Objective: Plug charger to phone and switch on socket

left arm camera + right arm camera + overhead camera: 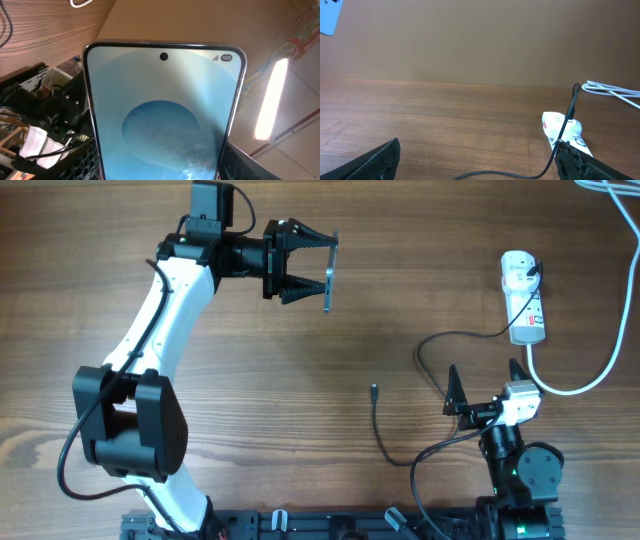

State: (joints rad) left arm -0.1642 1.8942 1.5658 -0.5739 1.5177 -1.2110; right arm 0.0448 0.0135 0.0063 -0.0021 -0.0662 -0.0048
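Surroundings: the socket (pixel 524 302) lay near the bench's (pixel 300 380) far right corner, its length running toward the near edge. Its thick white cord (pixel 600 370) looped out toward the right edge and back to the far one. The charger (pixel 375 415) ran as a thin black cable from the socket's far end and curled in toward the middle, close beside the right claw (pixel 485 377). Where it ran beneath that arm, its course could not be followed. Its plug tip (pixel 373 389) lay loose on the wood, right of centre and toward the near edge.

Claws: the left claw (pixel 322 272) was clamped on the phone (pixel 330 272), which it held clear of the bench near the far edge, about midway along it. From overhead the phone showed edge-on. In the left wrist view the lit screen (pixel 165 110) stood upright and filled the middle of the frame. The right claw had its 2 fingers spread wide and held nothing. It sat near the right end of the near edge, with the socket just beyond it.

Room: bare wood lay between the 2 claws across the bench's middle — only the loose cable end crossed it. The socket's near end and the white cord crowded the right claw's far side.
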